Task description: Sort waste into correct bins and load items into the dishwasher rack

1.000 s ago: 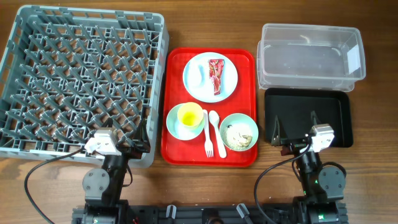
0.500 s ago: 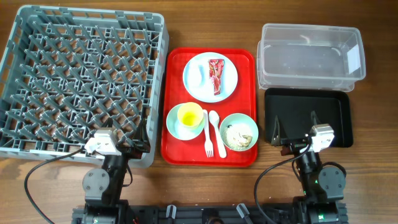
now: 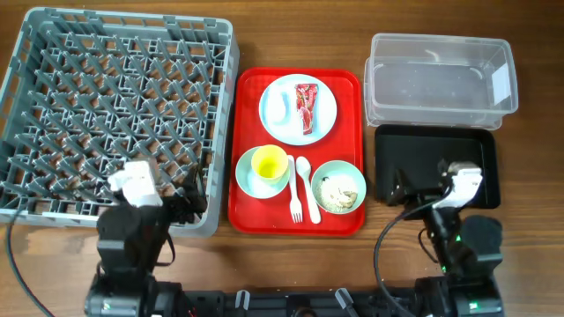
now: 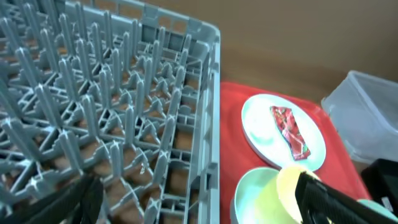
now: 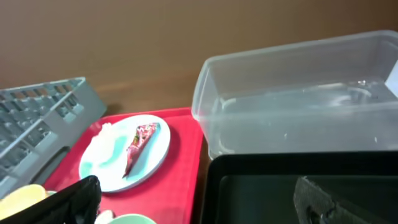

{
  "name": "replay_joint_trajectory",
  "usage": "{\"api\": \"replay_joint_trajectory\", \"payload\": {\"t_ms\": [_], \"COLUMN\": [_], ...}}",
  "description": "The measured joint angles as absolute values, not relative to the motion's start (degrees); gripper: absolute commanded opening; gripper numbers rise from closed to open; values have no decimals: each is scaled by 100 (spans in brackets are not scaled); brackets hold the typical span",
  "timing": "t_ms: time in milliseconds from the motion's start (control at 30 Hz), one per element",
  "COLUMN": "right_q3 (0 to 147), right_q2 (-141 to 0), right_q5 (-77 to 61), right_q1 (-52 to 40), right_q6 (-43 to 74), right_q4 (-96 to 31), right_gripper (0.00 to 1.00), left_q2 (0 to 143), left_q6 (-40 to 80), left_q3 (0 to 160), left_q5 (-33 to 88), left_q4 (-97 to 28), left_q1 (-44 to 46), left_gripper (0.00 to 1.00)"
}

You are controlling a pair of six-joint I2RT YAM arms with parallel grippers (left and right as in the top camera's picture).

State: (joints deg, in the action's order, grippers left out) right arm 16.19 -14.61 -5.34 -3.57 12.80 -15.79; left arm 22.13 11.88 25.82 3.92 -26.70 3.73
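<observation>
**Q:** On red tray (image 3: 348, 145), stock?

**A:** Far end: plate (image 3: 324, 113) ×1 w/ wrapper (image 3: 305, 107) ×1, napkin (image 3: 280, 106) ×1. Near end: bowls (image 3: 359, 195) ×2 (one w/ rice), cup (image 3: 269, 161) ×1, fork (image 3: 295, 198) ×1, spoon (image 3: 303, 167) ×1.

**Q:** Wrapper vs jaws?

**A:** Long axis far-to-near. Fwd-left of right gripper (image 5: 196, 186), prob. the nearer arm. Left gripper (image 4: 199, 186) sits left of tray. Both spread wide, empty.

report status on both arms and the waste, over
Left pincer open, empty, at rack corner. Right pincer open, empty, over black tray. Wrapper, napkin on plate; nothing sorted yet. No obstruction seen.
</observation>
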Motion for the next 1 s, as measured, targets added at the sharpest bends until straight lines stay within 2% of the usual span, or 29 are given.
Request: {"api": "replay_joint_trajectory", "payload": {"t_ms": [133,333,433,533,733,767,867,1000], "right_q3": [3076,5959,6519,6871,8232,8379,8394,8401], "right_q2": [-2991,-5712,-6556,-6930,-8322,-8814,-9885,-10965], "right_q5": [-617,-1072,-1828,-2196,-1081,-836,-572,-408], "right_q1": [-362,-362,-364,-633,-2589,-2869,-3256,-3282], "right_q6": [1286,886,711,593,582,602,829,1470], "right_q4": [-2683,-4930,-4654,-4460,-4351,-4064,-3304,-2836], "right_gripper": [100,100,97,99,96,89,86,79], "left_q2": [3511,4025,4025,4023,4025,4023,4023,4025], "left_q6": [1177,1164,1164,1164,1518,1588,1693,1754], "left_q3": [3793,4331,4333,4335,4335,4335,4335,4335], "left_q5": [392,408,458,460,292,235,86,-108], "left_q4": [-3990,-4423,-4458,-4462,-4672,-4759,-4799,-4823], "left_q1": [373,373,373,373,373,373,373,373], "left_gripper": [100,100,100,100,100,100,100,100]}}
